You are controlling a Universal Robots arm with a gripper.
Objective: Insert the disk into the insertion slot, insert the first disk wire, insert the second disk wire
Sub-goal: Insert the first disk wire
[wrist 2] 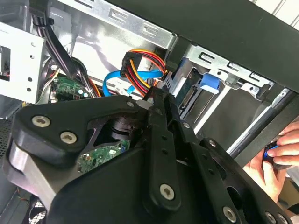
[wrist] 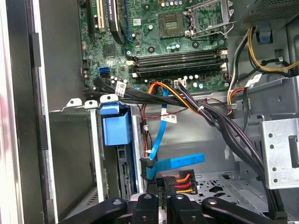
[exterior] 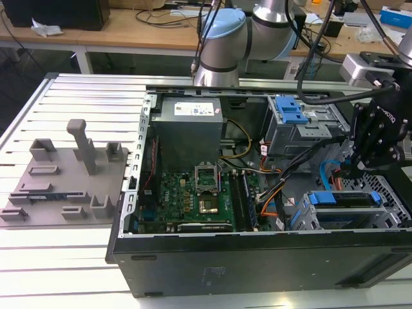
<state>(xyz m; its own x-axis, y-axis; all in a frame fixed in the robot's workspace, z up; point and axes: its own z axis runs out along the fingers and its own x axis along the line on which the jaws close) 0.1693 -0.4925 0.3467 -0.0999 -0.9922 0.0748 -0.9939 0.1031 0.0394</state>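
fingers clamp the first disk wire; just ahead sits the disk in the insertion slot, second disk wire near.

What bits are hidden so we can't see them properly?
- Exterior view: the disk sits mostly hidden inside the insertion slot; its label cannot be seen.
- Second wrist view: the gripper covers most of the green board.
- Second wrist view: a hand is cut off by the picture's edge.
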